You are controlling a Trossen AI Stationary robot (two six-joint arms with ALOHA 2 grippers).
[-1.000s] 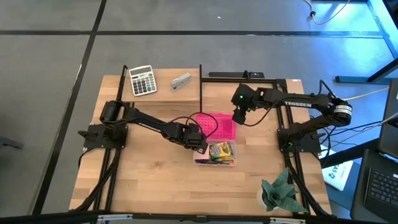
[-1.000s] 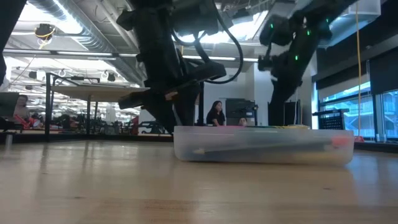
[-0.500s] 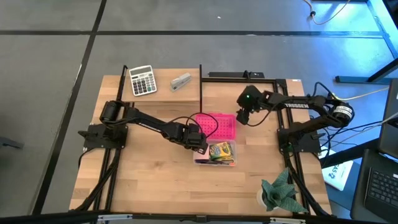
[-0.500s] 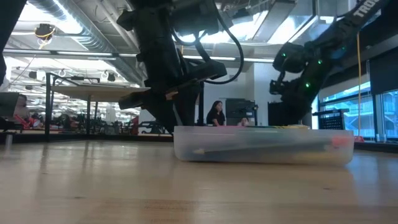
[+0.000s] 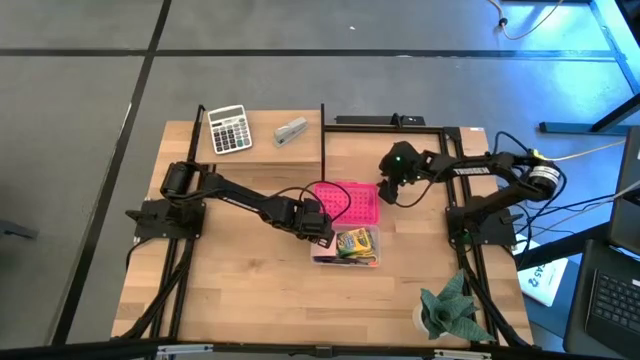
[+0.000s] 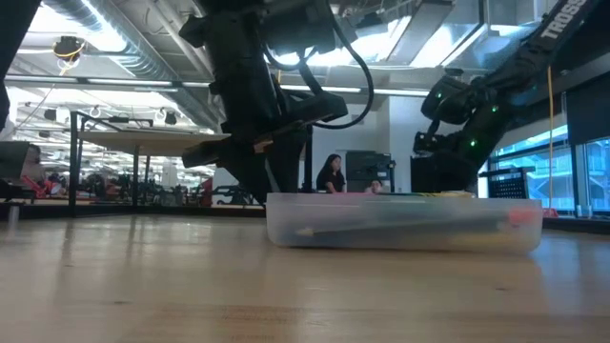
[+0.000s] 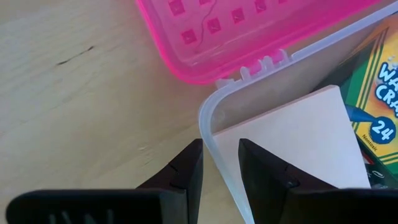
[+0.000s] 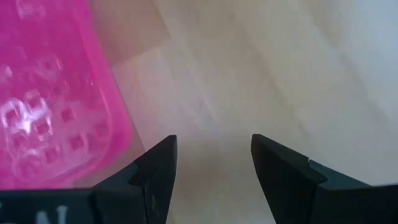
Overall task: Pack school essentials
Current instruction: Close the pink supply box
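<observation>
A clear plastic box (image 5: pixel 347 247) stands mid-table, its pink lid (image 5: pixel 348 203) lying open flat on the far side, joined at the hinge. Inside it show a yellow-green crayon box (image 7: pixel 373 81) and a pale note pad (image 7: pixel 292 137). The rest of the school essentials I cannot make out. My left gripper (image 5: pixel 322 232) is part open over the box's left wall. My right gripper (image 5: pixel 384 192) hangs open just above the table at the lid's right edge (image 8: pixel 118 124), with nothing between its fingers. My left gripper straddles the clear box's left wall (image 7: pixel 214 155) near the hinge corner, one finger (image 7: pixel 186 174) outside the box and the other (image 7: pixel 264 171) inside it over the note pad. The fingers come steeply from above. The box stands flat on the table.
A calculator (image 5: pixel 229 129) and a grey stapler (image 5: pixel 291 131) lie at the table's far left. A green crumpled thing (image 5: pixel 450 308) sits at the near right corner. Bare wood lies on the near left side of the box.
My right gripper has sunk toward the table and drawn a little toward the right edge, tipping as it went. It now hangs beside the pink lid's right edge, still open. The box and lid have stayed where they were.
</observation>
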